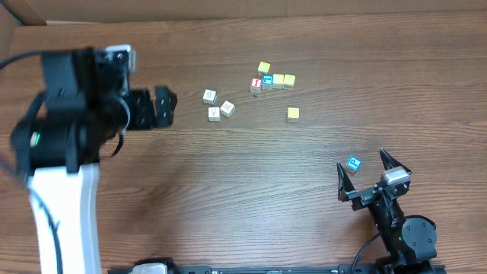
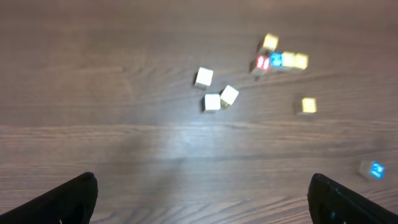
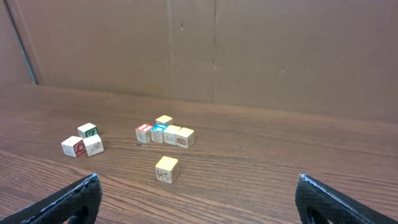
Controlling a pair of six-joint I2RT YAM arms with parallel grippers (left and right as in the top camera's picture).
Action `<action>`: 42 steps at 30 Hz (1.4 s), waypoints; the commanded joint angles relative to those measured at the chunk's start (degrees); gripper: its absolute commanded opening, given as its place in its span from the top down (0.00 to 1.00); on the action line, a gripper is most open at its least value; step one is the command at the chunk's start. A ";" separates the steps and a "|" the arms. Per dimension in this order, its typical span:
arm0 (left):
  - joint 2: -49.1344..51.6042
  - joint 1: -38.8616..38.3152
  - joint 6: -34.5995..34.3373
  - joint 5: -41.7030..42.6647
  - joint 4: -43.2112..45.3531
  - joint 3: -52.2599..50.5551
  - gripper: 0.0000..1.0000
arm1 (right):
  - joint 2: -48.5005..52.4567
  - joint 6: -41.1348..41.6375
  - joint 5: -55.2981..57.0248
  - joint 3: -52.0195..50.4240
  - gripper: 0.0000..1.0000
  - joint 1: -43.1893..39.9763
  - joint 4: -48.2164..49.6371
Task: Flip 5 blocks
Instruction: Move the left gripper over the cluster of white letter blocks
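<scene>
Blocks lie loose on the wooden table (image 1: 228,198), none held. At the left, the left gripper (image 1: 169,108) hangs with its jaws spread wide and nothing in them, just short of the three cream blocks (image 1: 214,113), which sit close together. Further right a tight cluster (image 1: 272,79) holds yellow cubes, a blue one and the red-faced cube (image 1: 256,84). A lone yellow block (image 1: 293,113) rests apart below it. Rightmost, the blue block (image 1: 353,163) appears between the spread, empty fingers of the right gripper (image 1: 362,161); the gripper is well above the block.

To flip it well, I judge the fingers should drop square to two opposite faces, close gently, lift slightly, roll and set it down flat. No container is in view.
</scene>
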 commanded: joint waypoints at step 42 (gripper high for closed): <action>39.17 -16.41 -15.65 -10.34 11.02 1.27 0.55 | -0.39 -0.07 0.26 -0.59 0.00 -0.22 0.22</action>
